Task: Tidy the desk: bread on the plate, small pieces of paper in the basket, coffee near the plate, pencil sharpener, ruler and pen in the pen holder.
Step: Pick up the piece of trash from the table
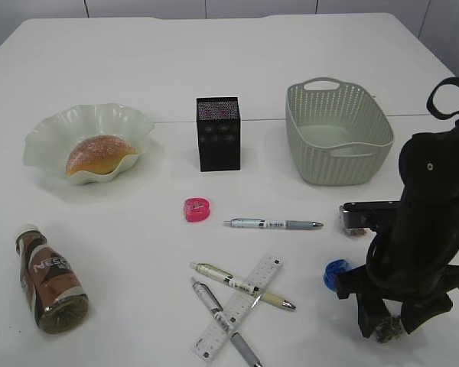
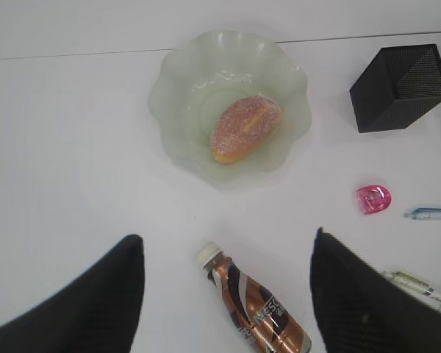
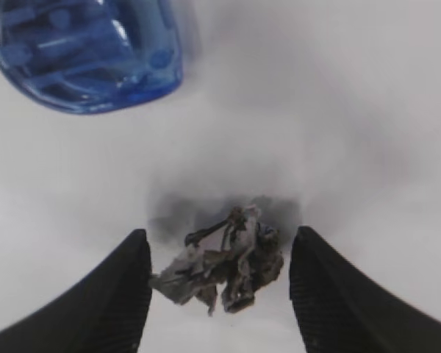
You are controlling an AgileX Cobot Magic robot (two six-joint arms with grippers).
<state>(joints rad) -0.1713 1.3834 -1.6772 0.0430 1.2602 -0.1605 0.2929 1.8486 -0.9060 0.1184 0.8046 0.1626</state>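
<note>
bread (image 1: 98, 154) already sits on the plate (image 1: 42, 134). my right jaws (image 3: 219, 283) stand wide around a crumpled paper ball (image 3: 220, 272) on the bench, not gripping; left jaws (image 2: 224, 294) gape empty above the coffee (image 2: 257, 309) (lying down). basket (image 1: 338, 164) empty, pen holder (image 1: 218, 134) apparently unfilled.

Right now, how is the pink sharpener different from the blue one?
The pink sharpener is bright pink; the blue sharpener is see-through blue. The pink one lies out in the open, in front of the black pen holder; the blue one sits close beside the right arm, partly hidden in the exterior view. Both are small, rounded, and rest on the desk, not in the holder.
</note>
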